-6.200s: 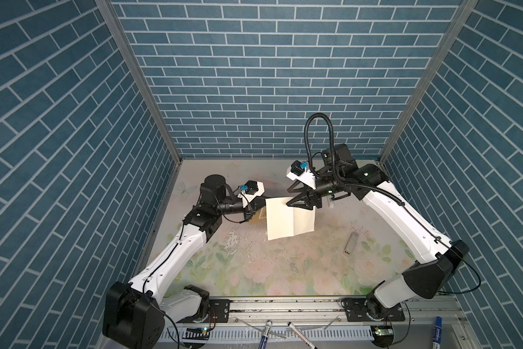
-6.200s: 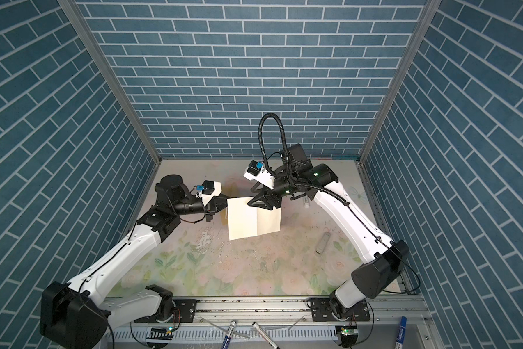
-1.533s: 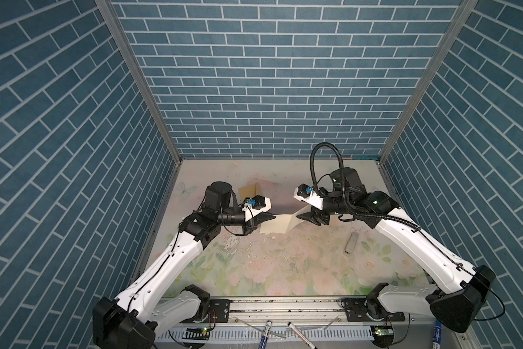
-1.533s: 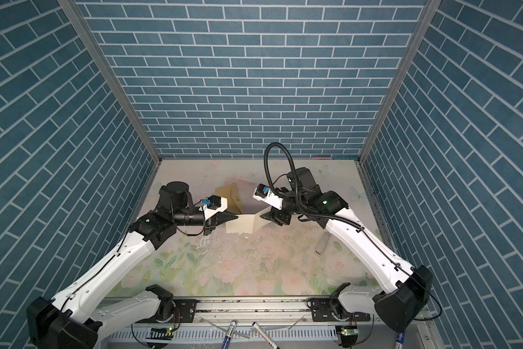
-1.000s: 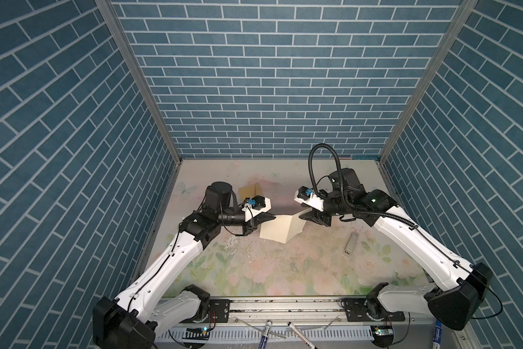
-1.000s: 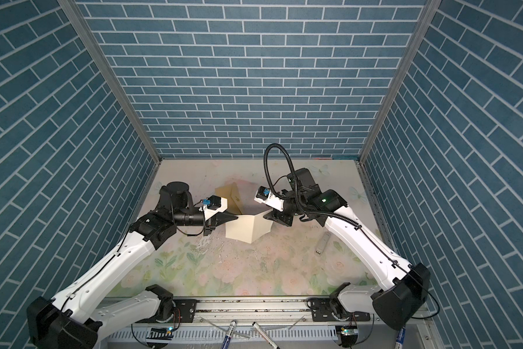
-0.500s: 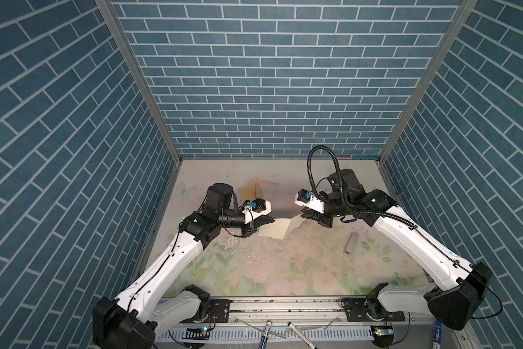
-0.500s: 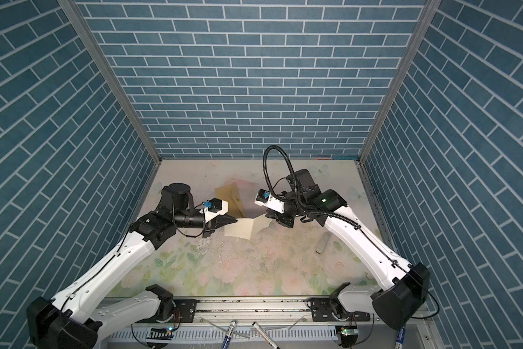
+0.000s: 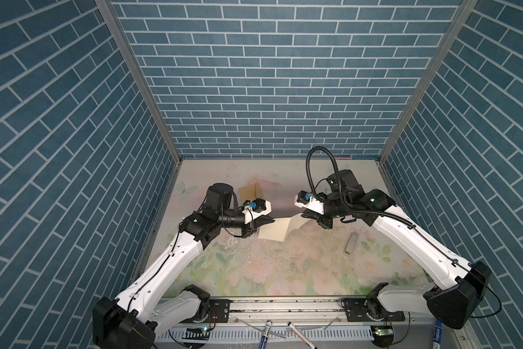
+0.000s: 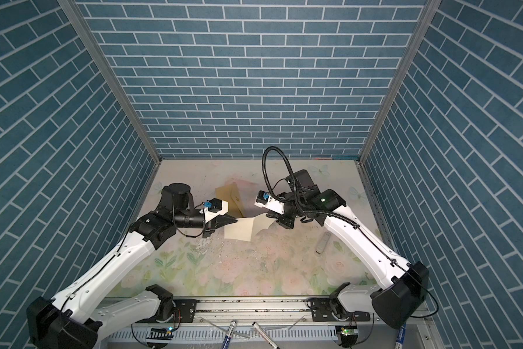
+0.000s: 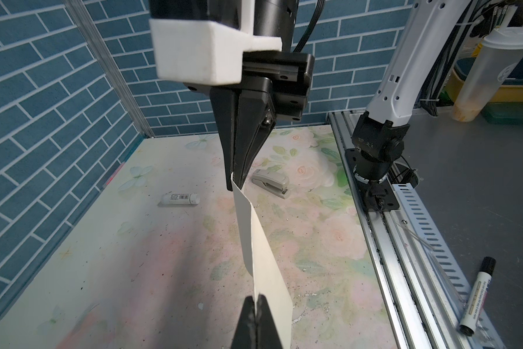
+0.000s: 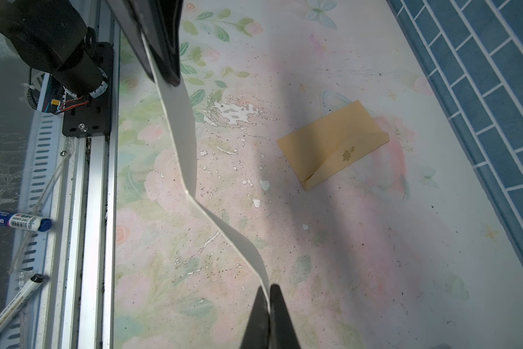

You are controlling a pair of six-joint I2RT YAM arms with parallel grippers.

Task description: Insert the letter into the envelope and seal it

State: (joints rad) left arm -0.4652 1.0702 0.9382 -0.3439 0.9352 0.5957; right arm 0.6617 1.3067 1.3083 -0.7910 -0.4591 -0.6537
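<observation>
1. The left gripper [image 11: 255, 314] has its fingers pressed together on one end of the letter [image 11: 260, 241], with only the paper's edge between them.
2. The right gripper [image 12: 269, 299] is closed the same way and pinches the opposite end of the same sheet.
3. The letter spans the gap between the two grippers. Both wrist views show it edge-on, as a cream strip with a wavy bend.
4. In both top views the letter [image 9: 276, 231] is over the middle of the tabletop [image 9: 284, 272], nearer the far edge than the near one. Its face slopes down toward the near edge. Whether its lower edge touches the tabletop cannot be told.
5. The envelope [image 12: 332, 142] lies flat toward the far edge, left of the middle. It sits behind the left gripper, apart from the letter, with its small gold emblem facing up.
6. A grey stapler [image 9: 351, 243] lies toward the right edge, apart from the paper.
7. A white glue stick [image 11: 180, 198] lies farther toward the far edge than the stapler.
8. Markers [image 9: 264, 332] rest beyond the near edge, by the rail.
</observation>
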